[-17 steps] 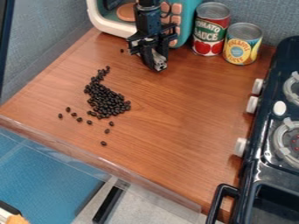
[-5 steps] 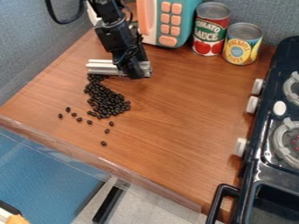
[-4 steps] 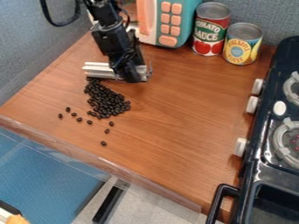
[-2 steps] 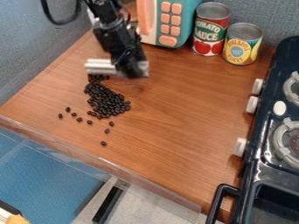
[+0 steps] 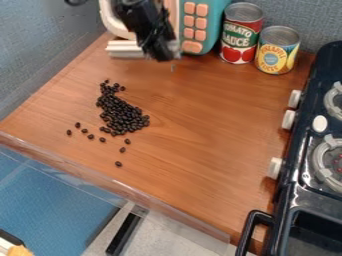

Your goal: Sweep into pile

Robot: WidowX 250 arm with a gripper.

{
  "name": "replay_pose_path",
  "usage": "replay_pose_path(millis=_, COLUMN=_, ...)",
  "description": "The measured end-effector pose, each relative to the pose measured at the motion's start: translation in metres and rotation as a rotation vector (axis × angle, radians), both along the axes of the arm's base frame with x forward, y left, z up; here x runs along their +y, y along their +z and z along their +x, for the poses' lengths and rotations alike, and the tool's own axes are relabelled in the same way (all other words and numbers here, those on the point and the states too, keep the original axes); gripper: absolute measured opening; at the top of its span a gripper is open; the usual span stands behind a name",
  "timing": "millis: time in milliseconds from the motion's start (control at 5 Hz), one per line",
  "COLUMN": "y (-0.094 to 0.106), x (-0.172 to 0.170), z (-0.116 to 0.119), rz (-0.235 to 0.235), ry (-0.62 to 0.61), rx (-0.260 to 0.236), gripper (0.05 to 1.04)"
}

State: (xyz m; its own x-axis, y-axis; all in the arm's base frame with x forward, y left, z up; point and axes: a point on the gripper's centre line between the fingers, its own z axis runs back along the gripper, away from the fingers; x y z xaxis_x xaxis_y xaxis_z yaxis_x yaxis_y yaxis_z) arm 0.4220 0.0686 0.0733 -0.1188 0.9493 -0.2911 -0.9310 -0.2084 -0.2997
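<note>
At the back of the counter (image 5: 200, 155), beside the toy microwave (image 5: 218, 16), my hand (image 5: 162, 53) is closed as far as the pale bar (image 5: 125, 48) allows, gripping it. Black beans (image 5: 122, 116) lie in a ragged heap at left centre. If I bring the bar down too hard or fast, I could scatter them — held too high, it may pass over them. One bar, one microwave, two cans (image 5: 239, 33), one stove (image 5: 297, 200); eight stray beans (image 5: 118, 164) on the near side — the heap's are too crowded to count.
</note>
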Motion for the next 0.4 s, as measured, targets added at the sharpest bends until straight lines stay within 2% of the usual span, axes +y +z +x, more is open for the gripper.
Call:
replay_pose_path(millis=200, y=0.003, x=0.01, z=0.011, rz=0.03, ry=0.041, rx=0.014, gripper=0.39)
replay_pose_path(millis=400, y=-0.021, x=0.018, z=0.009, rz=0.06, ry=0.061, rx=0.099, gripper=0.39)
